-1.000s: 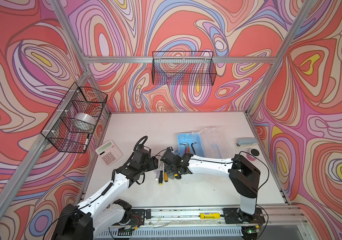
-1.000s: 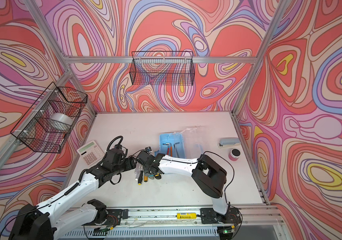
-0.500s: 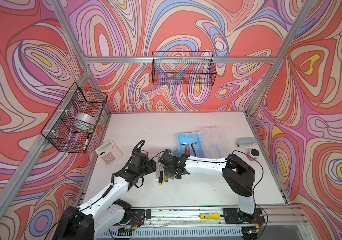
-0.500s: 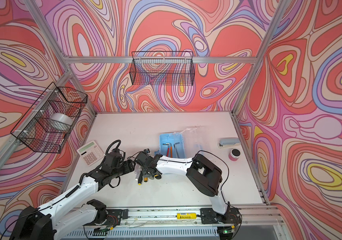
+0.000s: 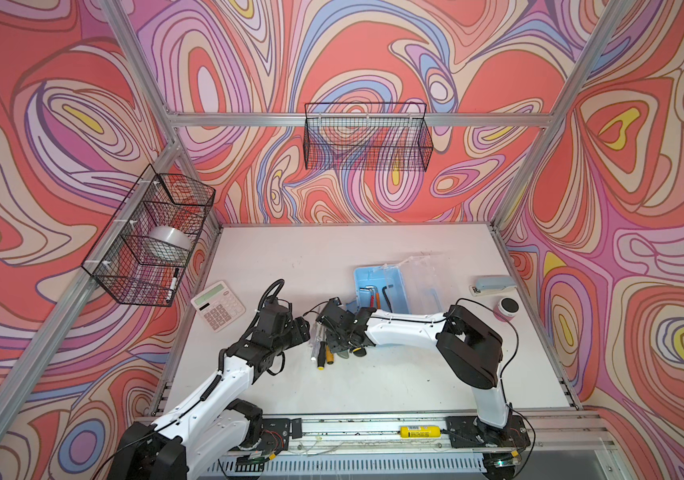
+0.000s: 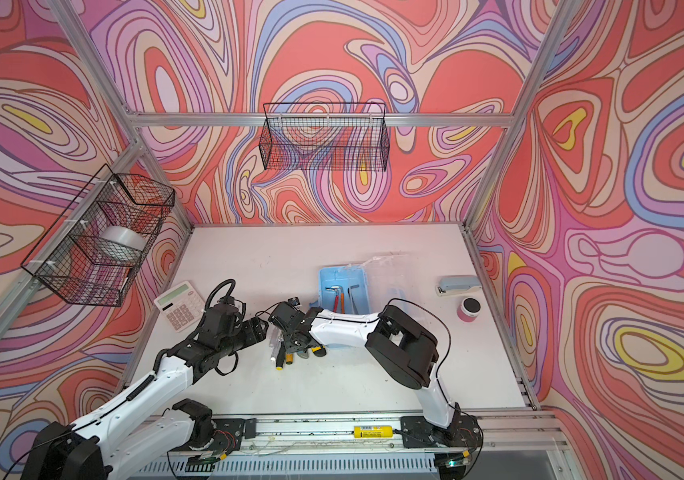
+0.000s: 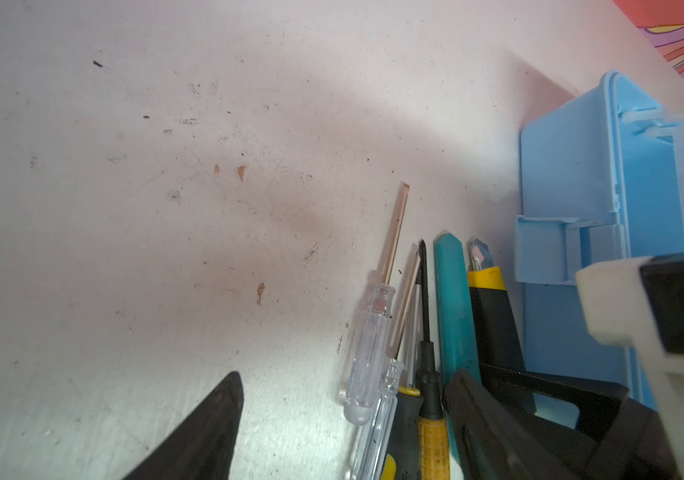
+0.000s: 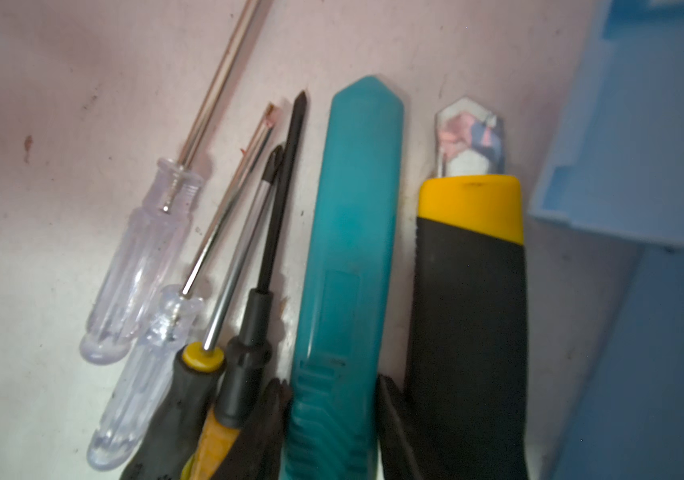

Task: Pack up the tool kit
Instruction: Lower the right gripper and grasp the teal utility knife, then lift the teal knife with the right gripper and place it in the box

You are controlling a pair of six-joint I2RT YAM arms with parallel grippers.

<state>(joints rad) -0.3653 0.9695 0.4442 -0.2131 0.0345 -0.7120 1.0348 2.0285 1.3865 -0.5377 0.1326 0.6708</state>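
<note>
Right wrist view: right gripper [image 8: 329, 380] is set narrowly astride the teal utility knife [image 8: 352, 208], firm contact not determinable; since the yellow-and-black knife [image 8: 469, 291] and screwdrivers [image 8: 144, 249] lie just beside it, a finger is judged liable to snag or drag them. Left gripper [image 7: 344, 374] is spread wide, holding nothing, close by, so a knock between the two is possible. Scuffed white table [image 5: 332, 257], open light-blue box [image 5: 367, 275] just beside the tools, swirl-patterned walls [image 5: 373, 50] are noted.

Counter [image 8: 40, 270]: four screwdrivers [image 8: 140, 257], teal knife [image 8: 348, 232], yellow-black knife [image 8: 469, 291], side by side; box [image 8: 643, 145] beside them; end effector [image 8: 334, 415] straddling teal knife.
</note>
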